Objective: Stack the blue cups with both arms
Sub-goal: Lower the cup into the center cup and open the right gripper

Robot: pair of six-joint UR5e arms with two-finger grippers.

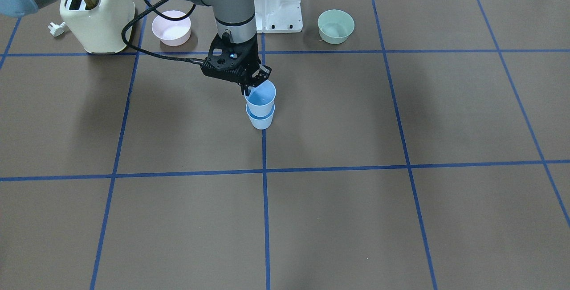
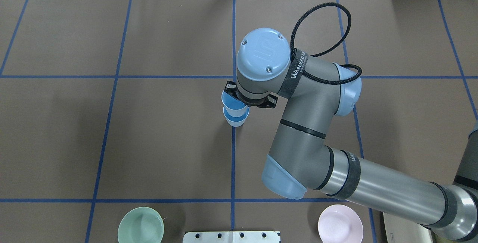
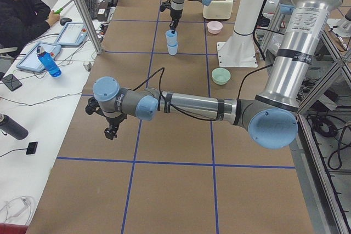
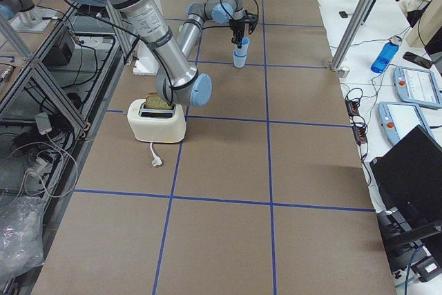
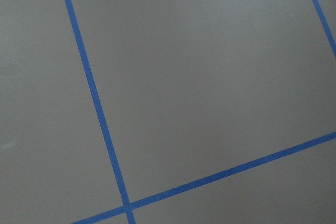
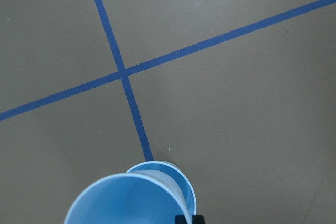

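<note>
Overhead exterior: right fingers point(image 1: 246, 88) grip upper cup point(image 2: 232, 103), strap point(image 2: 297, 72) perhaps "WANJEED"; left fingers point(image 3: 111, 132) unclear.

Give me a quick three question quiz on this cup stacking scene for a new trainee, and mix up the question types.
1. True or false: the right gripper holds the upper blue cup by its rim.
2. Multiple choice: the lower blue cup stands on A) a blue tape line, B) a plate, C) a tray.
3. Short answer: what colour is the bowl beside the toaster?

Key: 1 true; 2 A; 3 pink.
</note>
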